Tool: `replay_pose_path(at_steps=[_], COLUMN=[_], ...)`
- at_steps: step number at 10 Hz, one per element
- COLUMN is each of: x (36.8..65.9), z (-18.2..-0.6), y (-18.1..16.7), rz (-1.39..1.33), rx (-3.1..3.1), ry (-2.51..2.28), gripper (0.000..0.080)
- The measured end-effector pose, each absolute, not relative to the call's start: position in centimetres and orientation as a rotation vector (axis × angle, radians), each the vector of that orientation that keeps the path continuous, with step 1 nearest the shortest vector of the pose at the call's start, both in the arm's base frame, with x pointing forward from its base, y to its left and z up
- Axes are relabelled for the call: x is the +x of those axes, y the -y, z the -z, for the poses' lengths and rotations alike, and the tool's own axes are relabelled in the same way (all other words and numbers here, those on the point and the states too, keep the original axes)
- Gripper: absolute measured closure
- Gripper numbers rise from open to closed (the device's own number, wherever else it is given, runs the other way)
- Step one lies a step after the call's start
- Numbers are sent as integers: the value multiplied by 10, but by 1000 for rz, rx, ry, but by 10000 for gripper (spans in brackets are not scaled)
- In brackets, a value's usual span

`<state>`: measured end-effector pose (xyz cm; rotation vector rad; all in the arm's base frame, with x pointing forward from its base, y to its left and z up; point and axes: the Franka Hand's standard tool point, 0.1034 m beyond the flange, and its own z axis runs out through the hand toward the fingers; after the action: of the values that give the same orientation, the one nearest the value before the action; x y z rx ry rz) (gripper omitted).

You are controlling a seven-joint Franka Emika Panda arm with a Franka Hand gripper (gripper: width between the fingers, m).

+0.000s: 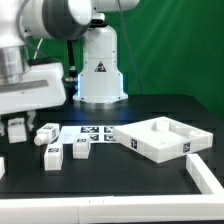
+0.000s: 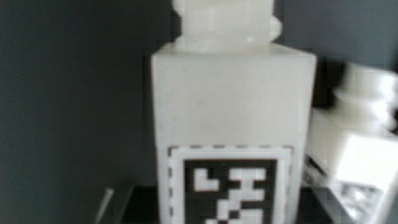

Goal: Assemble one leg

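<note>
In the wrist view one leg, a white rectangular post with a peg at one end and a black-and-white tag on its face, fills the frame between my dark fingers. My gripper is shut on it. In the exterior view my gripper is at the left, holding this leg just above the black table. Three more legs lie close by: one beside the gripper, one nearer the front, and one to the right of that.
The large white square panel with round corner sockets lies right of centre. The marker board lies flat behind the legs. A white rim borders the table's front and right side. The robot base stands at the back.
</note>
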<state>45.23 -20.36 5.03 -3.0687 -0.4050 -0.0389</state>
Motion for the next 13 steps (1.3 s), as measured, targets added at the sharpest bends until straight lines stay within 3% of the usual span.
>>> replay_pose_path(at_steps=[3, 7, 8, 9, 10, 11, 12, 13], x=[429, 425, 425, 426, 433, 444, 456, 454], z=[-21, -9, -9, -10, -22, -43, -65, -72], y=[211, 204, 204, 202, 190, 174, 154, 130], rz=[8, -24, -24, -27, -60, -62, -36, -6], rx=[-3084, -3069, -3069, -3068, -3053, -3045, -3049, -3058], ry=[438, 453, 453, 446, 377, 385, 379, 382], gripper=[515, 515, 430, 284, 284, 179, 179, 155])
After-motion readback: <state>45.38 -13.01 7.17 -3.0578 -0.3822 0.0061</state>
